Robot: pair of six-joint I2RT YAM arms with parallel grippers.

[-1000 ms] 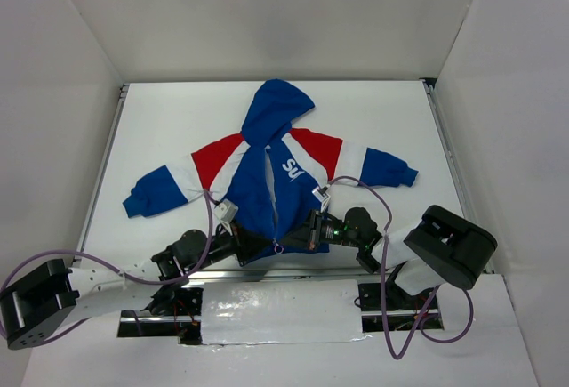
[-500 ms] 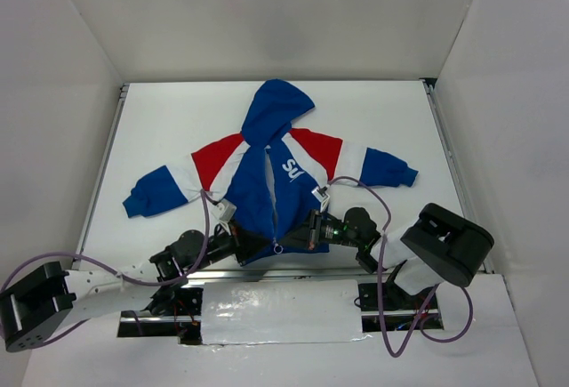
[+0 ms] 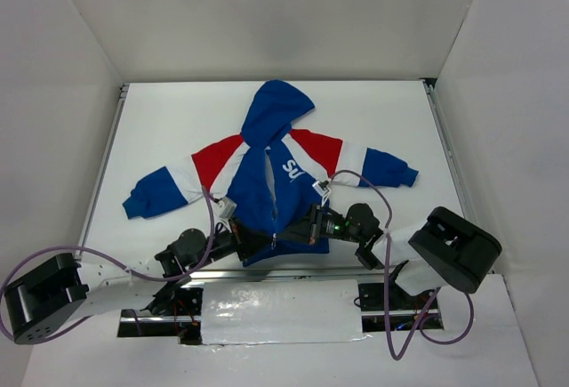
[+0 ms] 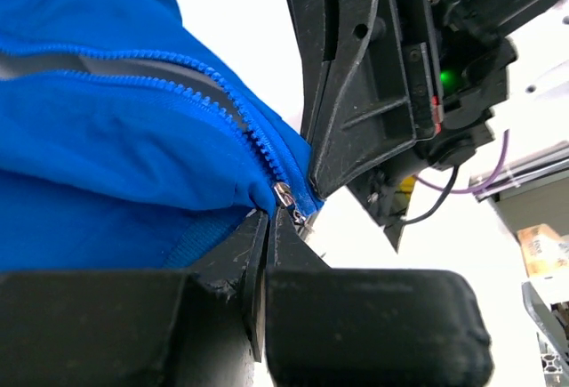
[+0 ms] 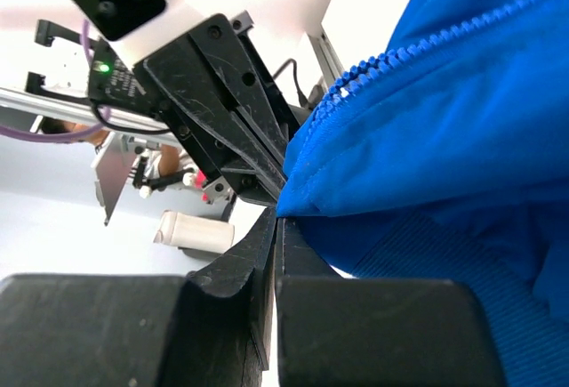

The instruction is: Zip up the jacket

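Jacket [image 3: 267, 182] lay flat mid-table [image 3: 160, 120], hem at the near edge, where our left gripper [image 4: 267, 216] pinched the hem just beside the zipper pull [image 4: 283, 196] and our right gripper [image 5: 276, 215] clamped it opposite, teeth running toward the far edge.

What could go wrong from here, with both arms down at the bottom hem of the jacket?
1. The left gripper and right gripper nearly touch at the hem of the jacket; they may collide on the next move.
2. Both jaws seem to pinch only the fabric's very edge, so it may slip out.
3. The zipper slider sits at the bottom with the teeth above it apart; loose fabric there could snag it.
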